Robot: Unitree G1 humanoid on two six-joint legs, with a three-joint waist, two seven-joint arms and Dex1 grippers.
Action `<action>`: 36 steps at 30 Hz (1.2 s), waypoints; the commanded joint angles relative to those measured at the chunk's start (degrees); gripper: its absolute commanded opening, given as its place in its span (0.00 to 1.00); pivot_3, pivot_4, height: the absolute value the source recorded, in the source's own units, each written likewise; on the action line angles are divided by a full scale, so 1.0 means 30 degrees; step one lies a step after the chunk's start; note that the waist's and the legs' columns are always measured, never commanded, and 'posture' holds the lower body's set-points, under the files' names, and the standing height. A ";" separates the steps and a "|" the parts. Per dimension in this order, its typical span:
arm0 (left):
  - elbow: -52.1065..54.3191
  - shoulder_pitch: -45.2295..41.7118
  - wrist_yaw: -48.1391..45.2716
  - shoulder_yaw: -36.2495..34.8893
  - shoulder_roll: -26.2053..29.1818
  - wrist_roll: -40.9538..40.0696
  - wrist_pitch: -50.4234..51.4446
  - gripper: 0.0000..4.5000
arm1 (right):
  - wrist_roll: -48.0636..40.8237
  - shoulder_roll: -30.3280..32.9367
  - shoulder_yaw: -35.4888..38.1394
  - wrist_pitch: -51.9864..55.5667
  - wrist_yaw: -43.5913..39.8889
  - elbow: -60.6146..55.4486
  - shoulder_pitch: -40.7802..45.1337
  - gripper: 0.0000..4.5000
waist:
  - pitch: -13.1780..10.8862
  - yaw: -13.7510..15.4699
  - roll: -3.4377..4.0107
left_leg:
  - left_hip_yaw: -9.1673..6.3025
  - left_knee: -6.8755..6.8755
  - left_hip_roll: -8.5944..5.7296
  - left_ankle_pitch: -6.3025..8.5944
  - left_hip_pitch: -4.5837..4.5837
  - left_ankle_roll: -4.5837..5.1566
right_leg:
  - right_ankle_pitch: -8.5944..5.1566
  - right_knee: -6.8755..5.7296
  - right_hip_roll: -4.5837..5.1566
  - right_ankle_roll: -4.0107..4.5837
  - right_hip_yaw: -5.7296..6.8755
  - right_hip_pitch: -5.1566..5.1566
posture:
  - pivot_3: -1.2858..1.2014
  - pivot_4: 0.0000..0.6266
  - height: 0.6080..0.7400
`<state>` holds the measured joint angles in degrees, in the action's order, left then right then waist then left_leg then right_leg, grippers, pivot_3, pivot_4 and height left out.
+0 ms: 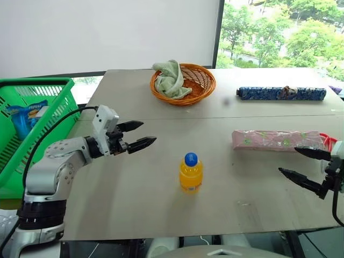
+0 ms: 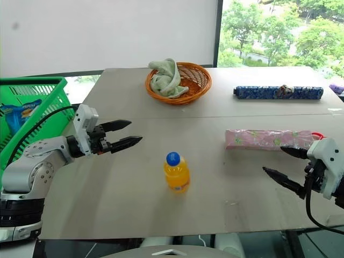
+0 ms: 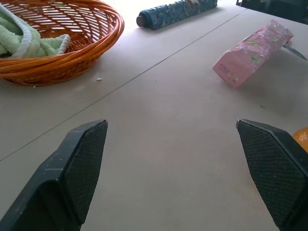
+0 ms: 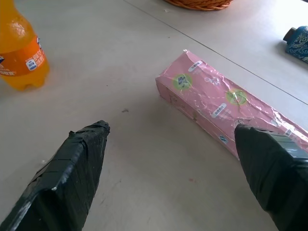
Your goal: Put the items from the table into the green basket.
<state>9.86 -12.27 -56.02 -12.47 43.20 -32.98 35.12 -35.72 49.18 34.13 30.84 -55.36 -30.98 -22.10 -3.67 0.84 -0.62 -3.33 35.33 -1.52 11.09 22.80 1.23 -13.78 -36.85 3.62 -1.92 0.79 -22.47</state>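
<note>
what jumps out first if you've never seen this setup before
The small orange drink bottle with its blue cap stands upright alone at the middle of the table, between the two open pincers: left pincer, right pincer. Past it, a round orange wicker basket holds a pale green cloth. The bright green basket sits off the table's left edge, with a blue packet already inside.

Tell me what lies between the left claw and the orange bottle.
Bare table in the left eye view: nothing lies between the open left claw and the orange bottle.
</note>
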 commanded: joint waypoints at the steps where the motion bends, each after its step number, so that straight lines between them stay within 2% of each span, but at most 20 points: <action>1: 0.0253 -0.0526 0.0118 -0.0274 0.0287 -0.0167 -0.0130 0.99 | 0.0042 -0.0069 -0.0150 -0.0567 -0.0132 -0.0084 0.0298 1.00 | 0.0002 0.0000 -0.0002 | 0.0002 0.0001 0.0000 0.0000 0.0000 0.0000 | 0.0000 0.0000 0.0001 0.0000 0.0001 0.0000 | 0.52 0.00 1.00; 11: -0.0248 -0.1753 0.1228 -0.1069 -0.0286 -0.1397 0.0962 0.99 | 0.0265 -0.0544 -0.0670 -0.1039 0.0073 0.0125 0.1012 1.00 | 0.0023 0.0003 -0.0024 | -0.0005 0.0009 0.0000 0.0000 0.0001 0.0003 | 0.0005 -0.0008 -0.0044 -0.0002 0.0000 0.0002 | 0.52 0.00 1.00; 16: 0.1668 0.1012 -0.1894 -0.1480 0.0652 -0.2667 0.0365 0.99 | -0.2484 -0.0716 0.0269 -0.1219 -0.2204 -0.2372 -0.0167 1.00 | 0.0027 -0.0070 -0.0017 | 0.0041 0.0006 0.0045 0.0019 -0.0020 0.0014 | 0.0006 -0.0010 -0.0125 0.0003 -0.0065 -0.0002 | 0.51 0.00 1.00; 21: 0.3453 0.3402 -0.3345 -0.1215 0.1174 -0.2958 -0.0285 0.99 | -0.2569 -0.0530 -0.0380 -0.1557 -0.2464 -0.3435 -0.0236 1.00 | 0.0036 -0.0026 -0.0021 | 0.0051 0.0028 0.0096 0.0036 -0.0032 -0.0006 | 0.0015 -0.0009 -0.0094 0.0026 -0.0100 -0.0002 | 0.51 0.00 1.00; 28: 0.5002 0.4508 -0.3910 0.0826 0.1073 -0.1833 -0.1448 0.99 | -0.2013 -0.0111 -0.1691 -0.1672 -0.2344 -0.3804 0.0208 1.00 | 0.0048 -0.0020 -0.0015 | 0.0176 0.0098 0.0135 0.0086 -0.0035 -0.0090 | 0.0018 -0.0008 0.0014 0.0032 -0.0082 0.0001 | 0.51 0.00 1.00; 32: 0.4658 0.4130 -0.4155 0.3052 0.1023 0.0356 -0.3319 0.99 | -0.2045 0.0609 -0.1556 -0.1616 -0.3012 -0.3648 0.0211 1.00 | 0.0048 -0.0013 -0.0015 | 0.0200 0.0103 0.0130 0.0095 -0.0034 -0.0073 | 0.0018 -0.0007 0.0021 0.0031 -0.0086 -0.0003 | 0.51 0.00 1.00; 36: 0.4147 0.3171 -0.4143 0.3964 0.0505 0.0429 -0.3517 0.99 | -0.2299 0.0958 -0.1135 -0.1633 -0.3473 -0.3617 0.0178 1.00 | 0.0048 -0.0013 -0.0014 | 0.0180 0.0099 0.0137 0.0099 -0.0016 -0.0063 | 0.0020 -0.0008 -0.0002 0.0031 -0.0057 -0.0003 | 0.50 0.00 1.00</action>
<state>22.29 -1.16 -68.23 -0.80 45.02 -31.49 25.65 -41.56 51.22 28.40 26.67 -64.89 -41.21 -22.02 -3.52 0.80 -0.67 -2.80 35.62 -1.09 11.39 22.75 1.05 -13.72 -36.87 3.59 -1.83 0.64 -22.48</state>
